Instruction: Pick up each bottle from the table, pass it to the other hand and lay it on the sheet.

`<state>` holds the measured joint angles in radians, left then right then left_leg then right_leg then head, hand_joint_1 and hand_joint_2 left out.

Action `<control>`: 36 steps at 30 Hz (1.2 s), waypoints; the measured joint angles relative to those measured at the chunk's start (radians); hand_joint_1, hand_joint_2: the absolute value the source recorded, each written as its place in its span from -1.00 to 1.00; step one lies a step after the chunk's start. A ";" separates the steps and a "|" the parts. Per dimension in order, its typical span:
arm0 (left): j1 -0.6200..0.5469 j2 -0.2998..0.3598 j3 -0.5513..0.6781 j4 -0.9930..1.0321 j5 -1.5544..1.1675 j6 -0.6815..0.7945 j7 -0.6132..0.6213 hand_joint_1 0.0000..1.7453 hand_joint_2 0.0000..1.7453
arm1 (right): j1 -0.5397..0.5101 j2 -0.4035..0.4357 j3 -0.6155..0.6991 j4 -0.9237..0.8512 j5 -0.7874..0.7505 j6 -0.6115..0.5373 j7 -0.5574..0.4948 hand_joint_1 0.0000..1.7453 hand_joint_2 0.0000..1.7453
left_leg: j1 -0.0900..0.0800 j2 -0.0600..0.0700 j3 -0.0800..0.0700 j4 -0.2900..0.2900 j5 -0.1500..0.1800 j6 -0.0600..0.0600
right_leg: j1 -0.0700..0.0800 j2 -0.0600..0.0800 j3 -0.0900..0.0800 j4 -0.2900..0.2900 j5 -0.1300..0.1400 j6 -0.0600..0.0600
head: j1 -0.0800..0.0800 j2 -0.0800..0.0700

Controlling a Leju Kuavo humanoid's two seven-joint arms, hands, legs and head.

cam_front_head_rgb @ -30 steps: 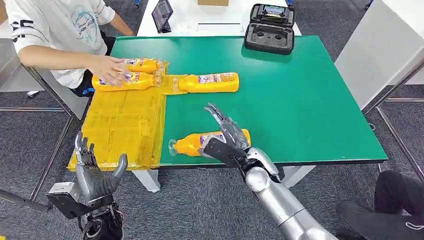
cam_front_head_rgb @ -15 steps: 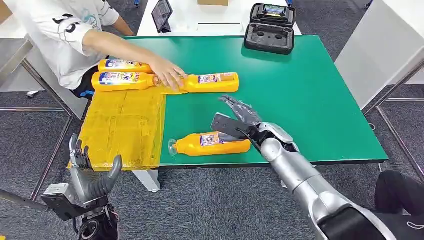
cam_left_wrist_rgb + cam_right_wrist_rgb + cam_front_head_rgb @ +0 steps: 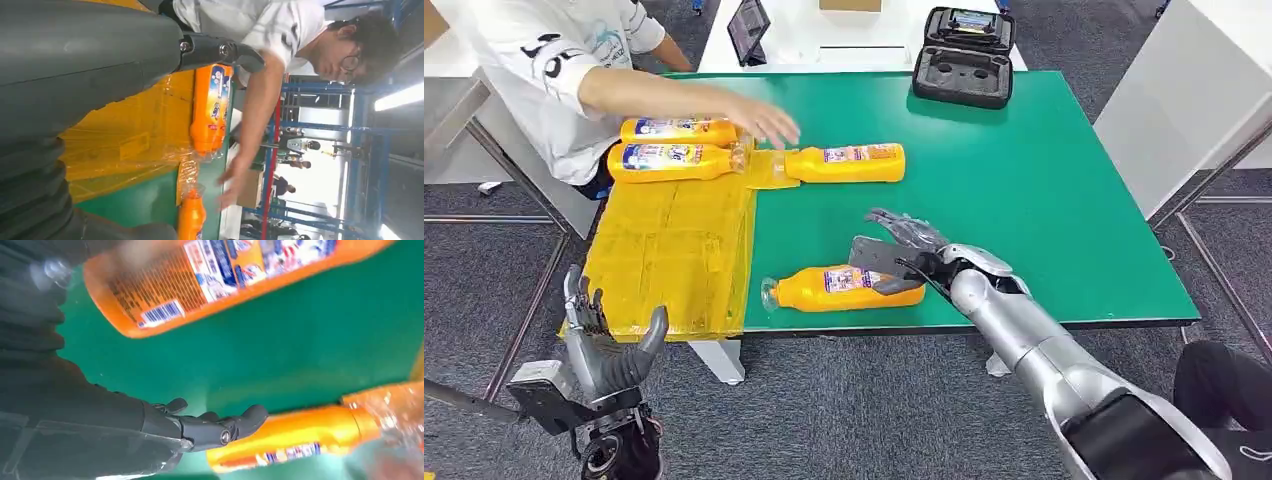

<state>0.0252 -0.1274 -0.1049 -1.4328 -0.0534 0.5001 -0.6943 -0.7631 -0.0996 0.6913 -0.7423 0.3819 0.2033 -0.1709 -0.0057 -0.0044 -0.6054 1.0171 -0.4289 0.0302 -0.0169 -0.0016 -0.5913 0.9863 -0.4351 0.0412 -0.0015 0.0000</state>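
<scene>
**Right hand over the near bottle, not yet gripping**

Right hand [image 3: 902,252] hovers at the base end of the near orange bottle [image 3: 844,287], fingers spread wide and holding nothing; we judge from the head view that the thumb sits just at the bottle's upper side, but we cannot tell whether it touches. In the right wrist view the bottle's labelled body [image 3: 210,285] lies close beside the hand, with green table showing between them.

We read the bottle's long axis as running across the table [image 3: 1044,190], parallel to the near edge, cap toward the yellow sheet [image 3: 674,250] and base toward the right hand. It lies just to the left of and slightly nearer than that hand, so the right arm is by far the closer one. We judge the coming move to be a closing of the fingers around the body from above, across the short axis.

Left hand [image 3: 609,350] waits raised beside the table's near left corner, fingers open and upright, empty, well apart from the bottle.

On the sheet's far end we see two bottles [image 3: 674,146] lying side by side. A third bottle [image 3: 849,163] lies on the green surface just beside the sheet, its cap end on the sheet's edge. A person's hand [image 3: 769,122] reaches over that area. A black case [image 3: 964,55] stands open at the far edge, its contents unclear.
</scene>
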 measured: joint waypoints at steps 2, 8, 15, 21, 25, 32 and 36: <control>-0.003 0.000 0.000 0.004 0.000 0.000 0.000 -1.00 1.00 | -0.001 0.002 0.011 0.012 0.002 0.000 -0.001 -1.00 1.00 | 0.000 0.000 0.000 0.000 0.000 0.000 | 0.000 0.000 0.000 0.000 0.000 0.000 | 0.000 0.000; -0.007 0.001 0.000 0.007 0.009 0.005 0.000 -1.00 1.00 | -0.029 0.014 0.045 0.078 0.005 0.037 -0.007 -1.00 1.00 | 0.000 0.000 0.000 0.000 0.000 0.000 | 0.000 0.000 0.000 0.000 0.000 0.000 | 0.000 0.000; -0.008 0.002 0.000 0.014 0.019 0.011 -0.001 -1.00 1.00 | -0.058 0.027 0.081 0.151 0.005 0.076 -0.019 -1.00 1.00 | 0.000 0.000 0.000 0.000 0.000 0.000 | 0.000 0.000 0.000 0.000 0.000 0.000 | 0.000 0.000; -0.008 0.002 0.000 0.016 0.019 0.011 -0.001 -1.00 1.00 | -0.062 0.029 0.085 0.163 0.004 0.084 -0.021 -1.00 1.00 | 0.000 0.000 0.000 0.000 0.000 0.000 | 0.000 0.000 0.000 0.000 0.000 0.000 | 0.000 0.000; -0.012 0.006 -0.002 0.027 0.029 0.010 -0.001 -1.00 1.00 | -0.088 0.035 0.111 0.223 -0.011 0.107 -0.021 -1.00 1.00 | 0.000 0.000 0.000 0.000 0.000 0.000 | 0.000 0.000 0.000 0.000 0.000 0.000 | 0.000 0.000; -0.013 0.006 -0.002 0.031 0.030 0.010 -0.001 -1.00 1.00 | -0.087 0.036 0.129 0.258 -0.011 0.109 -0.021 -1.00 1.00 | 0.000 0.000 0.000 0.000 0.000 0.000 | 0.000 0.000 0.000 0.000 0.000 0.000 | 0.000 0.000; -0.013 0.006 -0.003 0.032 0.030 0.009 -0.001 -1.00 1.00 | -0.086 0.035 0.133 0.270 -0.011 0.108 -0.021 -1.00 1.00 | 0.000 0.000 0.000 0.000 0.000 0.000 | 0.000 0.000 0.000 0.000 0.000 0.000 | 0.000 0.000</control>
<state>0.0120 -0.1217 -0.1076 -1.4008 -0.0233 0.5093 -0.6954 -0.8494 -0.0641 0.8247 -0.4719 0.3712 0.3113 -0.1919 -0.0057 -0.0042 -0.6052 1.0172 -0.4288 0.0302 -0.0170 -0.0015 -0.5914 0.9863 -0.4351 0.0412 -0.0015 0.0000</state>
